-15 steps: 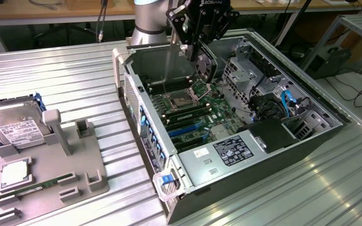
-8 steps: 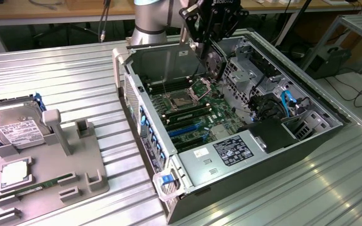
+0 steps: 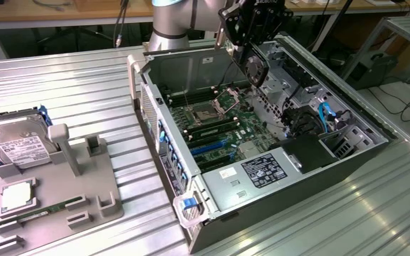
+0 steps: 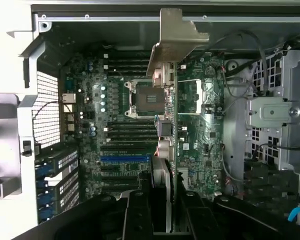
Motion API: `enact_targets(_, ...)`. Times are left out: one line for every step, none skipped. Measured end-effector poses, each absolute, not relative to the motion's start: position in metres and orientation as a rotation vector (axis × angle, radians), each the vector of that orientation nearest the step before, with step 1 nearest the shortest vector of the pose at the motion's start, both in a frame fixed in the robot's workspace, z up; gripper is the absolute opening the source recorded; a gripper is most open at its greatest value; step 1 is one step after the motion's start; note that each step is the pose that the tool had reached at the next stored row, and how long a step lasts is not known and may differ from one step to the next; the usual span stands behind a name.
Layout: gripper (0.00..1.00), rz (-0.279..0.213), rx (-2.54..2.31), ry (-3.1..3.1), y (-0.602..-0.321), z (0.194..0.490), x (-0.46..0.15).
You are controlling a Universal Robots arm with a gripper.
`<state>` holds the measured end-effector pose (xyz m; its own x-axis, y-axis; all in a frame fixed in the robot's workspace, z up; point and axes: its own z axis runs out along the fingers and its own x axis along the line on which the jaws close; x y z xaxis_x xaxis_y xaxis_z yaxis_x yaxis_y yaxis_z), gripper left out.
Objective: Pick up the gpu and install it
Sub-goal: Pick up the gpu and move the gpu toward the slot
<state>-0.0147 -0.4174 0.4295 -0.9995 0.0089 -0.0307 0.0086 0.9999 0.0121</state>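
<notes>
My gripper (image 3: 250,42) hangs over the far end of the open computer case (image 3: 190,64) and is shut on the gpu (image 3: 253,66), a black card with a round fan that hangs on edge above the motherboard (image 3: 219,125). In the wrist view the gpu (image 4: 173,130) runs edge-on down the picture, its silver bracket (image 4: 177,37) at the far end and my gripper (image 4: 162,202) clamped on the near end. The card is above the board and touches nothing. A blue expansion slot (image 4: 125,158) lies beside the card's line, not under it.
A grey parts fixture (image 3: 98,197) at the exterior view's left carries a silver hard drive (image 3: 20,144), a processor (image 3: 16,194) and a green memory stick (image 3: 48,209). Inside the case are a power supply (image 3: 262,170), drive cages (image 3: 347,141) and blue cables (image 3: 326,114).
</notes>
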Motion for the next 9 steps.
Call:
enact_targets(0.27,0.018,0.014,3.111,-0.4174,0.4294,-0.0129)
enact_targets(0.27,0.018,0.014,3.111,-0.4174,0.4293,-0.0115)
enact_targets(0.27,0.018,0.014,3.111,-0.4173,0.4292,-0.0104)
enact_targets(0.27,0.018,0.014,3.111,-0.4173,0.4291,-0.0094)
enact_targets(0.27,0.018,0.014,3.111,-0.4173,0.4290,-0.0073)
enact_targets(0.27,0.018,0.014,3.111,-0.4173,0.4289,-0.0059)
enact_targets(0.27,0.018,0.014,3.111,-0.4173,0.4288,-0.0047)
enact_targets(0.27,0.018,0.014,3.111,-0.4173,0.4288,-0.0046)
enact_targets(0.27,0.018,0.014,3.111,-0.4173,0.4288,-0.0045)
